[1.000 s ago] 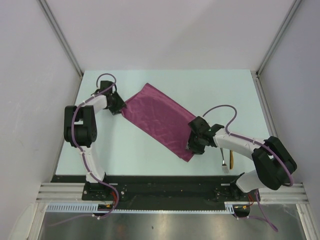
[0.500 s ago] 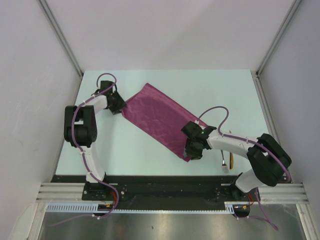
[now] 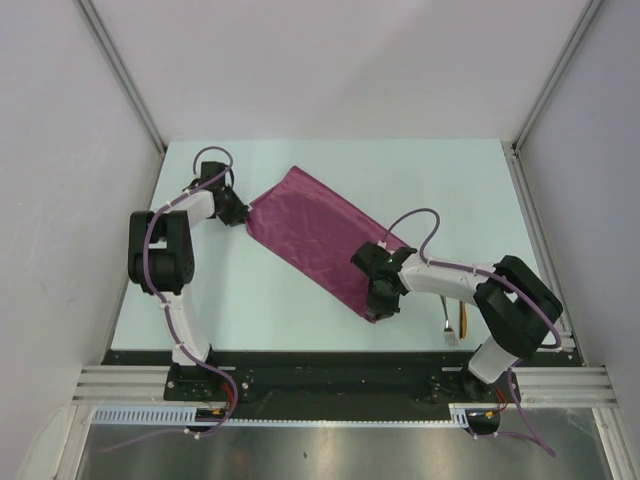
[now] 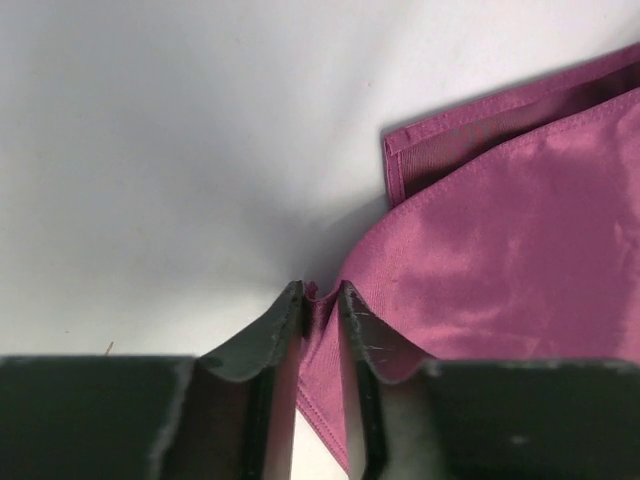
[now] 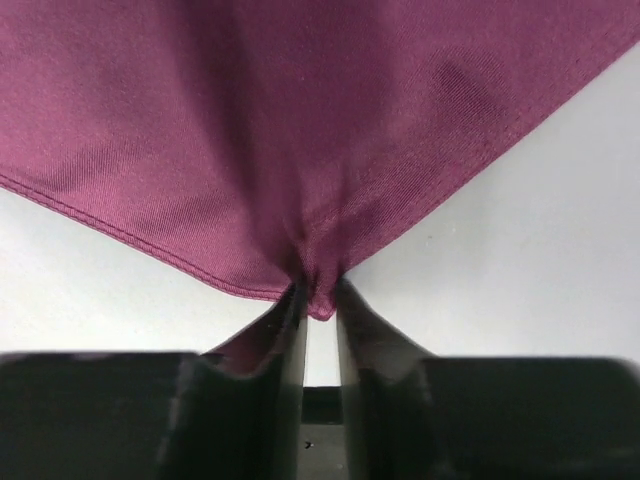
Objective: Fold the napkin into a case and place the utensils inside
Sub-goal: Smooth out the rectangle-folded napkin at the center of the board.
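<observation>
Napkin: you have the plum-magenta napkin (image 3: 315, 235) lying as a doubled oblong, slanting across the desk (image 3: 250, 310) from far left to near right; in the left wrist view a hemmed lower layer peeks out from under the upper one at the far-left corner
Utensils: the utensils (image 3: 455, 325) lie near the front edge on the right, apart from the cloth and partly hidden by the right arm; neither is inside the cloth yet
Handling: treat the cloth as thin, light and limp; it puckers wherever it is pinched, it will likely sag between two holds, and its layers may slide apart
Where to hold: take corners and hems, catching every layer at once; a bite on the top layer alone would probably open the fold
Left tool: your left tool (image 4: 322, 305) is clenched almost closed on a small ridge of cloth at the far-left corner; you cannot tell whether it has both layers
Right tool: your right tool (image 5: 318, 300) is nipped tight on the very tip of the near-right corner, with creases fanning out from the bite
Risk: so little cloth in each bite could slip free under a pull
</observation>
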Robot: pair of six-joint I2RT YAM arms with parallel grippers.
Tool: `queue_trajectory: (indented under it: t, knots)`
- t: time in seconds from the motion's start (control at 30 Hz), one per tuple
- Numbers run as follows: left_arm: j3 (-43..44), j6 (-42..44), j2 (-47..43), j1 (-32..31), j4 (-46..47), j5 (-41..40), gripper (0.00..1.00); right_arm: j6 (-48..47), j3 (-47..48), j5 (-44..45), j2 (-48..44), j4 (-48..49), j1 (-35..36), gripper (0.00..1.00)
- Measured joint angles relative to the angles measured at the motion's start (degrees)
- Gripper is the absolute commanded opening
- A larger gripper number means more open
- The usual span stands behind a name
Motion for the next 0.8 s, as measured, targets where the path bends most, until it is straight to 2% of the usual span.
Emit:
queue_trajectory:
  t: [0.07, 0.13, 0.2, 0.5, 0.8]
  knots:
    - [0.0, 0.0, 0.0, 0.0, 0.0, 0.2, 0.16, -0.4, 0.6, 0.1, 0.6, 0.0, 0.0, 0.00]
    - [0.0, 0.2, 0.0, 0.0, 0.2, 0.7, 0.11, -0.7, 0.8, 0.0, 0.8, 0.1, 0.0, 0.00]
    - [0.0, 0.3, 0.0, 0.0, 0.6, 1.4, 0.00, -0.8, 0.8, 0.3, 0.5, 0.1, 0.0, 0.00]
    - [4.1, 1.7, 0.0, 0.0, 2.5, 6.1, 0.00, -3.6, 0.7, 1.6, -10.1, 1.9, -2.7, 0.00]
    - [15.1, 2.1, 4.8, 0.0, 7.8, 10.9, 0.00, -5.9, 0.7, -1.9, -9.0, 4.9, -6.0, 0.00]
